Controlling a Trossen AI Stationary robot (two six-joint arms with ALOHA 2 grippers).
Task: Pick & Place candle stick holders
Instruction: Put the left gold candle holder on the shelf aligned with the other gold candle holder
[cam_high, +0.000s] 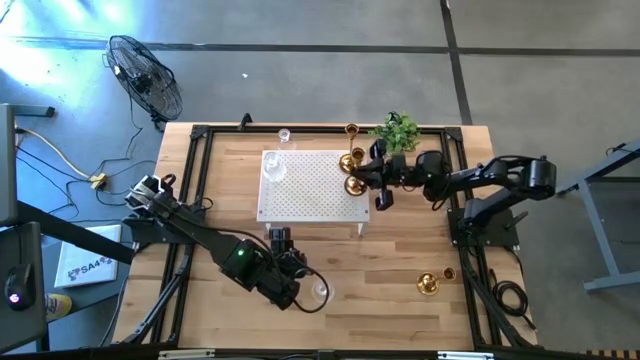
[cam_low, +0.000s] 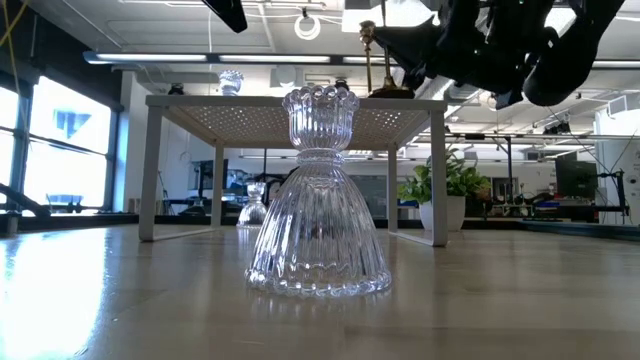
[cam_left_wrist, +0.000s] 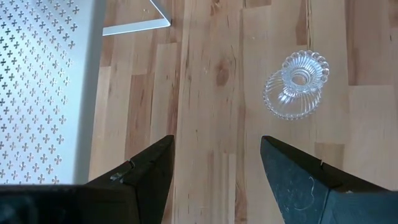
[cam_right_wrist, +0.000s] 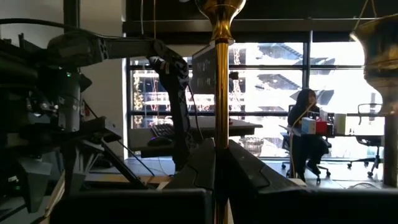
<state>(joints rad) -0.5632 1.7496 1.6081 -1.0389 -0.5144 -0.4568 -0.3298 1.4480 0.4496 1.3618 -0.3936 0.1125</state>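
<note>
On the white perforated metal platform (cam_high: 310, 187) stand 1 clear ribbed glass candle stick holder (cam_high: 273, 166) near its far left corner and 2 gold brass holders at its right edge. Of those, the tall-stemmed gold brass holder (cam_right_wrist: 220, 81) is clenched at the stem by the right end effector (cam_high: 372, 180), whose fingers (cam_right_wrist: 245, 168) are closed around it. Still off the platform: another clear glass holder (cam_high: 285, 136) just behind it, a gold holder (cam_high: 428, 283) well to its front right, and a clear fluted glass holder (cam_left_wrist: 296, 84) in front. The left end effector (cam_left_wrist: 214, 168) hovers beside that one, released and empty. Judged so, roughly half remains.
</note>
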